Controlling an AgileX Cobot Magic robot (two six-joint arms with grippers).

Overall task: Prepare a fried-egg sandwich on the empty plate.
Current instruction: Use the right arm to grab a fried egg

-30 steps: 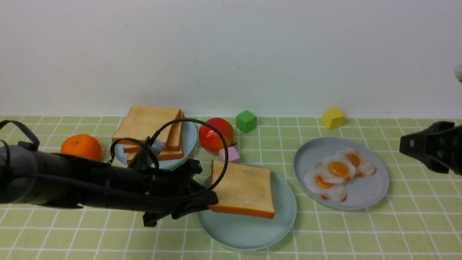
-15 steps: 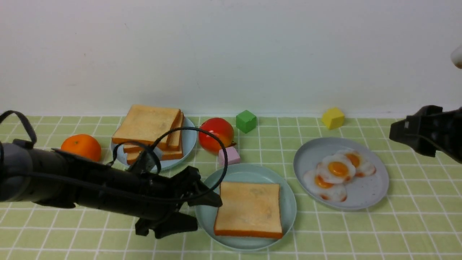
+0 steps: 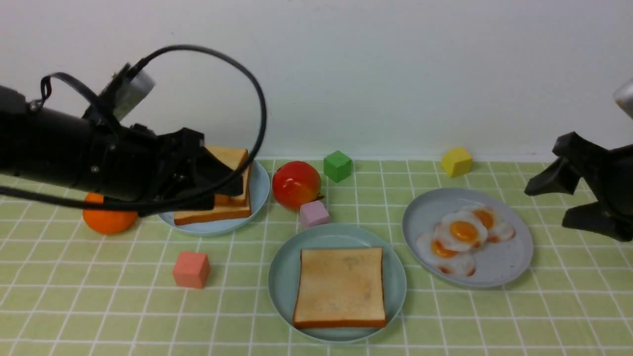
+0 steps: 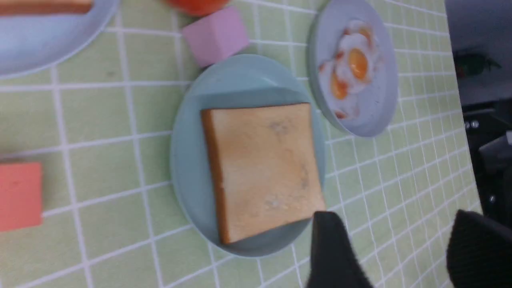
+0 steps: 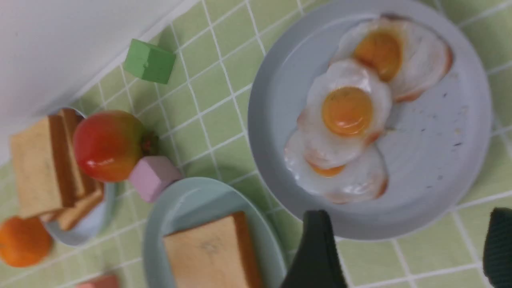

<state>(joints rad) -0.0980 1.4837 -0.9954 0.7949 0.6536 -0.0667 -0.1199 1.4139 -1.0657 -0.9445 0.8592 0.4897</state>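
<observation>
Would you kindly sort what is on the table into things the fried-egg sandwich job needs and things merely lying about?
For the job: mint-green plate, toast slice on it, toast pile, fried eggs.
Lying about: orange, red fruit, pink cube, green cube, yellow cube, coral cube.

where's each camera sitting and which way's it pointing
Front: between the arms, facing forward across the table; left gripper and right gripper show.
Left wrist: on the left arm, above the toast slice on the mint-green plate; fingertips show.
Right wrist: on the right arm, above the fried eggs; fingertips show.
Both wrist views share the pink cube.
</observation>
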